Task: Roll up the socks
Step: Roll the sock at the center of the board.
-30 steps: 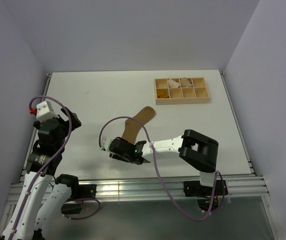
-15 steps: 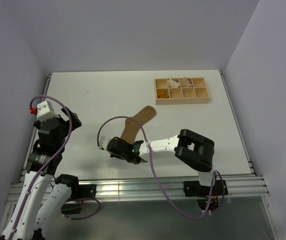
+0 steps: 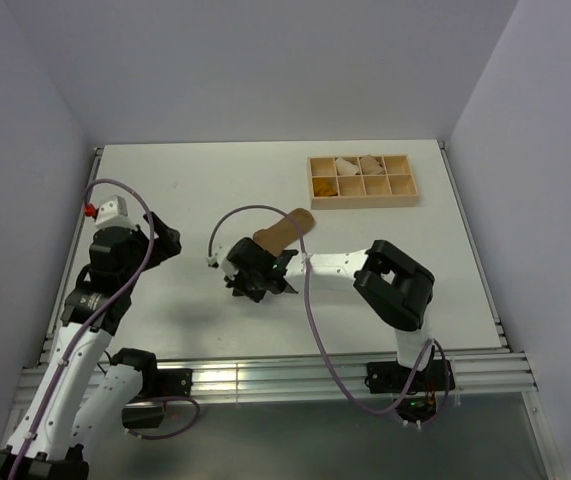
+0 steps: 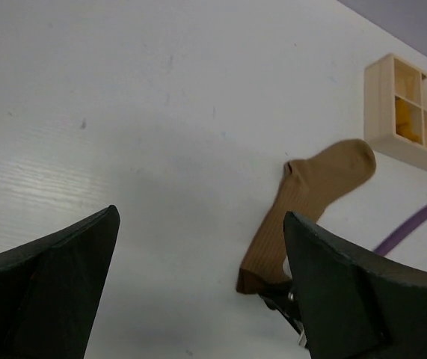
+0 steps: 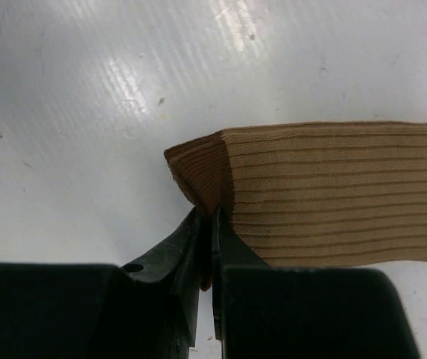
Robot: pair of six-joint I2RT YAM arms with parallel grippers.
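One tan-brown sock lies slantwise in the middle of the table, toe toward the far right. Its darker cuff is pinched and bunched between the fingers of my right gripper, which is shut on it at the sock's near end. The left wrist view shows the same sock with the dark right gripper at its cuff. My left gripper hangs open above bare table to the left of the sock, holding nothing. No other sock lies on the table.
A wooden compartment tray stands at the far right, with pale rolled bundles in its back cells and something mustard-coloured in one cell. A purple cable loops over the right arm. Walls close in the table's sides.
The right gripper has closed on the sock's cuff and carried it away from the near edge, toward the toe. The left arm has swung right, toward the table's middle.
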